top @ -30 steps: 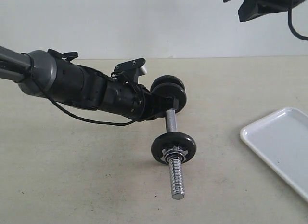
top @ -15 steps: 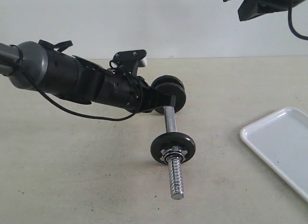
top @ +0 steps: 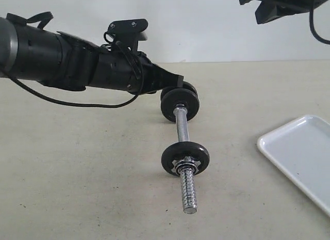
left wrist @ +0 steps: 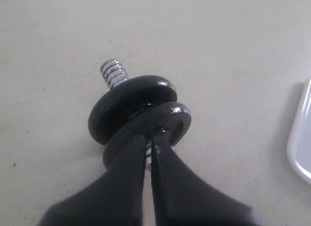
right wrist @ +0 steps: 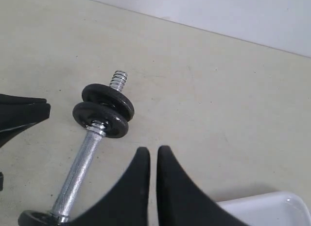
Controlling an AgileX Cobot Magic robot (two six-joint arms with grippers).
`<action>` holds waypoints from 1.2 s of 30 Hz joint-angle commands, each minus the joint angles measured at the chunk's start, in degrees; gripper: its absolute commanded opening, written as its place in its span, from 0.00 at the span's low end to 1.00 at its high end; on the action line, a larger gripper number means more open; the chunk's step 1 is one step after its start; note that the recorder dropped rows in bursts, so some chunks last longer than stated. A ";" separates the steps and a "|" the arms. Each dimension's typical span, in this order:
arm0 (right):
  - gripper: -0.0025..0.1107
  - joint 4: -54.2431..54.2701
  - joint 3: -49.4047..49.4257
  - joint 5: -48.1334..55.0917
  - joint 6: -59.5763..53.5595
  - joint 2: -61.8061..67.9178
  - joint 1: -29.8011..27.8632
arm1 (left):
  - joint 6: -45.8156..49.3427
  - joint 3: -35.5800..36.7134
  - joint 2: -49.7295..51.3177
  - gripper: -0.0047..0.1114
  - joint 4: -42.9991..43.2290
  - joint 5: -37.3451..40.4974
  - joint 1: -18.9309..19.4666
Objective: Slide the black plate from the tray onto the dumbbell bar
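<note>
Left arm (top: 62, 64) comes in from the left of the short chrome dumbbell bar (top: 180, 127), which has a cross-hatched shaft and threaded ends. The left gripper (top: 177, 80) sits over the bar's far end, just above the discs there. In the wrist view its two black fingers (left wrist: 124, 182) are pressed together with only a hairline slit between them and nothing pinched. The tips lie over the rim of the disc nearer the camera; I cannot tell whether they touch it.

The bar lies flat on the beige table (top: 77, 178), one threaded end pointing toward the exterior camera and the other away.
- Far end: two black discs stand face to face. The outer one, next to the bare threaded tip, is the black plate (right wrist: 109, 96), a round flat cast-iron disc. It is threaded onto the bar and sits a small gap away from the inner disc (right wrist: 99, 120).
- Near end: a small black near disc (top: 185, 158) with a chrome nut (top: 186, 162) at its centre. A threaded stub projects beyond it.

Right of the bar and well apart from it is the shallow white rectangular tray (top: 296, 149) with rounded corners, partly cut off by the frame edge.

The right gripper (right wrist: 153, 150) hangs high over the table, right of the bar. Its black fingers are drawn close together, a thin gap between them, holding nothing.
</note>
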 commanded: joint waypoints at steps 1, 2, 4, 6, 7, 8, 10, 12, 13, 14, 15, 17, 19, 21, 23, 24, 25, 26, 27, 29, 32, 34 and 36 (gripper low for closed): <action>0.02 -0.57 -0.27 0.10 -1.42 -0.64 -0.19 | 1.13 -0.15 -2.88 0.08 0.26 -0.19 -0.08; 0.02 -0.57 -0.27 -0.08 -2.23 -0.76 -0.19 | 1.23 -0.15 -3.58 0.08 0.26 -0.06 -0.08; 0.02 -0.57 -0.27 -0.88 -3.55 -1.19 -0.19 | 1.36 -0.15 -5.97 0.08 0.48 0.77 -0.08; 0.02 -0.57 -0.27 -2.29 -4.08 -2.15 -0.19 | 1.36 -0.15 -8.77 0.08 2.34 0.98 -0.08; 0.02 -0.88 -0.27 -3.26 -4.08 -2.77 -0.19 | 1.36 -0.15 -10.57 0.08 4.64 0.98 -0.08; 0.02 -1.16 -0.27 -4.03 -4.45 -3.60 -0.19 | 1.36 -0.15 -12.58 0.08 6.49 1.12 -0.08; 0.02 -1.41 -0.27 -4.32 -5.92 -5.37 -0.19 | 1.36 0.18 -17.22 0.08 10.73 1.12 -0.08; 0.02 -1.70 -0.27 -3.75 -7.44 -7.41 -0.19 | 1.36 0.92 -21.36 0.08 12.41 0.96 -0.08; 0.02 -2.06 -0.27 -3.30 -8.58 -8.64 -0.19 | 1.36 1.84 -24.66 0.08 13.12 0.96 -0.08; 0.02 -2.65 0.20 -3.16 -9.44 -10.03 -0.19 | 1.36 2.67 -26.94 0.08 13.51 0.96 -0.08; 0.02 -3.08 0.92 -3.60 -9.88 -11.52 -0.19 | 1.36 4.03 -29.85 0.08 13.77 0.96 -0.08; 0.02 -3.98 3.22 -5.29 -10.00 -14.97 -0.19 | 1.36 7.39 -35.79 0.08 15.41 0.63 -0.08; 0.02 -4.34 7.08 -9.20 -10.25 -18.64 -0.19 | 1.36 12.81 -41.73 0.08 16.76 -1.55 -0.08; 0.02 -4.34 12.99 -14.59 -10.48 -23.26 -0.19 | 1.36 18.04 -47.05 0.08 16.76 -5.87 -0.08; 0.02 -4.34 19.80 -21.68 -10.48 -28.00 -0.19 | 1.36 23.60 -52.45 0.08 15.55 -10.08 -0.08; 0.02 -4.34 24.13 -26.75 -10.62 -30.92 -0.19 | 1.21 26.70 -55.51 0.08 14.98 -12.58 -0.08; 0.02 -4.34 28.64 -31.34 -10.62 -33.99 -0.19 | 1.21 29.64 -58.62 0.08 14.40 -14.92 -0.08; 0.02 -4.34 33.21 -37.47 -10.62 -37.04 -0.19 | 1.21 32.46 -61.78 0.08 14.17 -16.56 -0.08; 0.02 -4.34 37.69 -41.05 -10.19 -39.96 -0.19 | 1.10 34.56 -64.82 0.08 14.17 -17.55 -0.08; 0.02 -3.72 46.06 -47.63 -7.10 -44.98 -0.19 | -0.18 39.01 -70.59 0.08 14.17 -19.21 -0.08; 0.02 -1.63 55.92 -51.02 -1.24 -49.82 -0.19 | -3.25 44.34 -77.72 0.08 14.17 -19.83 -0.08; 0.02 -0.07 60.95 -52.39 1.56 -51.51 -0.19 | -4.20 47.18 -81.51 0.08 14.17 -19.58 -0.08; 0.02 1.64 65.14 -54.88 2.63 -52.90 -0.19 | -4.31 49.79 -84.77 0.08 14.17 -19.07 -0.08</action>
